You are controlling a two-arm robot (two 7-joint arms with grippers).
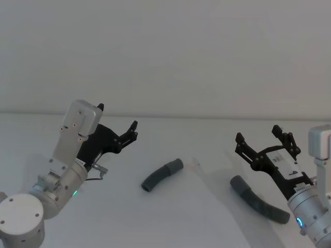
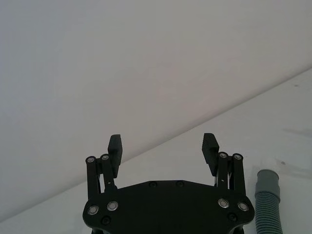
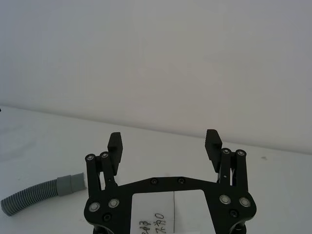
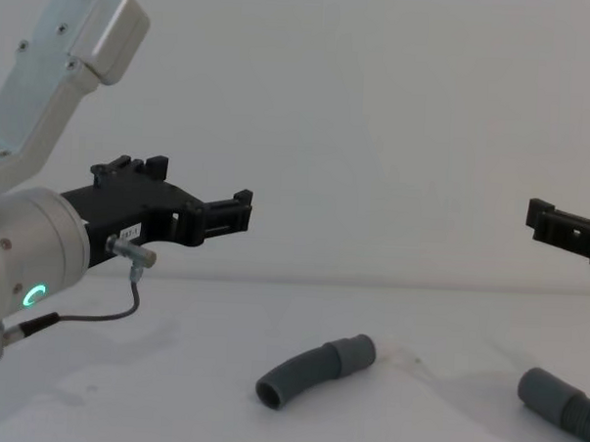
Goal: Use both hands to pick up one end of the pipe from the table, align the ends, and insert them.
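Note:
Two dark grey ribbed pipe pieces lie on the white table [image 1: 170,222]. The short curved piece [image 1: 161,175] [image 4: 313,371] rests mid-table, its smooth cuff end [image 1: 176,165] [image 2: 268,180] [image 3: 70,183] pointing back and right. The longer piece [image 1: 258,201] [image 4: 561,404] lies at the right, its end [image 1: 237,182] facing the short one. My left gripper [image 1: 118,115] [image 2: 163,144] [image 4: 242,211] hovers open above the table, left of the short piece. My right gripper [image 1: 257,133] [image 3: 165,141] [image 4: 542,218] hangs open above the longer piece. Neither holds anything.
A plain pale wall stands behind the table's far edge [image 1: 207,117]. A thin cable [image 4: 105,315] loops under the left wrist. The table surface around the two pieces is bare white.

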